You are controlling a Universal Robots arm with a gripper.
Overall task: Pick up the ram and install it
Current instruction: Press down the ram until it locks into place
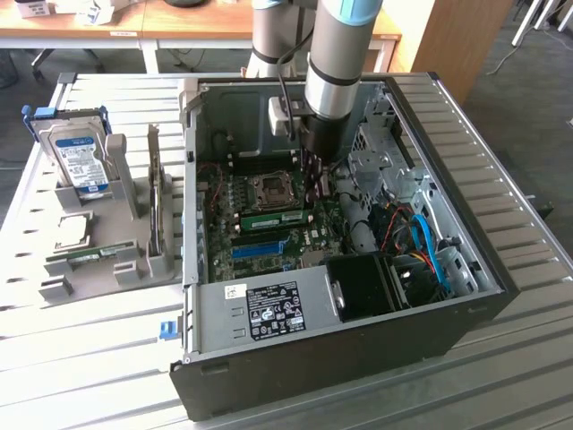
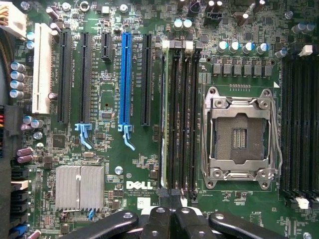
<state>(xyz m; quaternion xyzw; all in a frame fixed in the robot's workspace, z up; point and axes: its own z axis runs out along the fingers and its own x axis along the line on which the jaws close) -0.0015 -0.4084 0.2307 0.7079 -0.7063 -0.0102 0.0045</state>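
Black gripper (image 2: pixel 172 215) fingers, closed together and holding nothing, hang at six o'clock in the wrist view, directly over the end of the memory slots (image 2: pixel 182 119) beside the empty processor socket (image 2: pixel 240 132). A ram (image 2: pixel 163 114) stick stands edge-on in the slot nearest the blue expansion slot (image 2: pixel 124 82), seated between its end latches. Exterior view: the arm reaches into the open computer case (image 1: pixel 430 313); at nine o'clock, a grey parts stand (image 1: pixel 121 255) keeps the hard drive (image 1: pixel 79 159) upright for grasping.
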